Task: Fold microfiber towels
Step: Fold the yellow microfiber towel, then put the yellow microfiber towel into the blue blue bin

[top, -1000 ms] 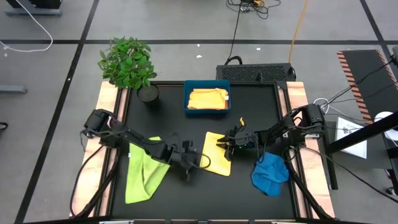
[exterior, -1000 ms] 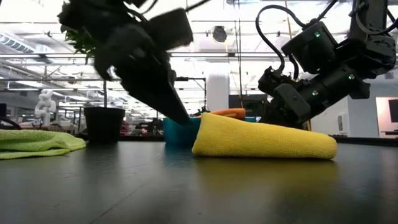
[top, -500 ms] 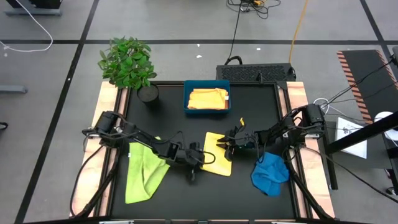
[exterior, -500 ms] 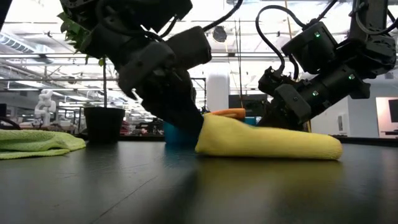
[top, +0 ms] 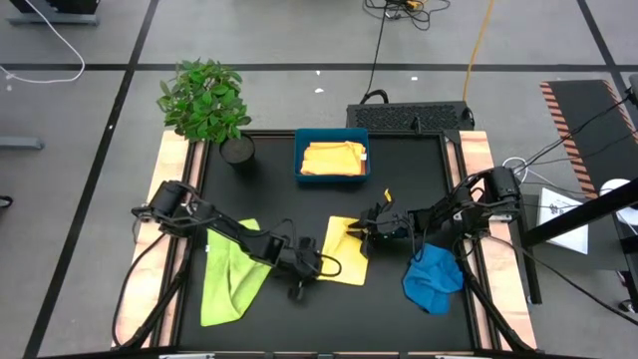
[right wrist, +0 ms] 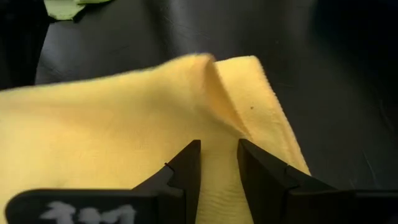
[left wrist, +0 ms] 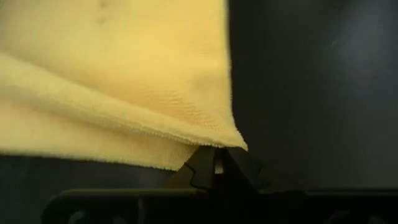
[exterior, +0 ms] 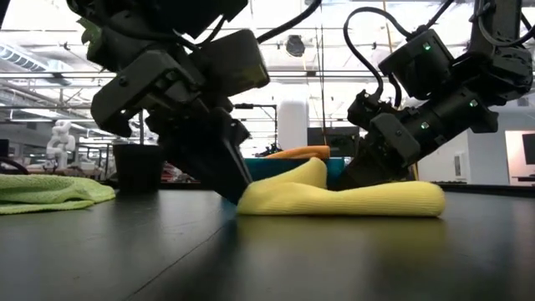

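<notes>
Centrally, the pale yellow towel (top: 342, 261) lies below mid-frame on the black table (top: 419, 170), between both grippers. The left gripper (top: 321, 265) is clamped on its left corner; the right gripper (top: 356, 231) pins its upper right edge, fingers (right wrist: 186, 165) narrowly parted over the cloth. Counted: one lime green towel (top: 229, 284) lower left, one blue towel (top: 434, 279) lower right, golden yellow towel (top: 333, 158) in one tray (top: 299, 160) upper centre.

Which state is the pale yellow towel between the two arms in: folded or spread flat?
Folded: the pale yellow towel lies doubled in the low view, its upper layer humped; the left wrist view shows two stacked edges.
</notes>
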